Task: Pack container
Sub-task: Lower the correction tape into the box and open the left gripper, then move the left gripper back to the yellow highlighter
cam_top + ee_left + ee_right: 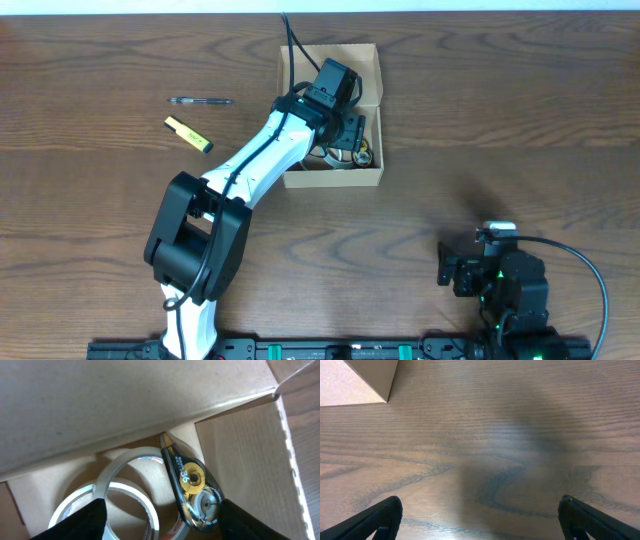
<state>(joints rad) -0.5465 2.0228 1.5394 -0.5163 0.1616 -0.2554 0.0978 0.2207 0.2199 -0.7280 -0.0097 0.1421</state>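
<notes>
The container (372, 62) is an open tan cardboard box at the back middle of the table. My left gripper (352, 140) reaches down inside it and is open and empty (162, 527). In the left wrist view a clear tape roll (127, 490) lies on the box floor, and a black and yellow correction tape dispenser (192, 487) leans beside it against the box wall (240, 445). My right gripper (452, 270) is open and empty low over bare wood (480, 520) at the front right. A box corner (355, 380) shows in the right wrist view.
A black pen (200, 101) and a yellow highlighter (188, 133) lie on the table to the left of the box. The wooden table (520, 140) stretches around the box.
</notes>
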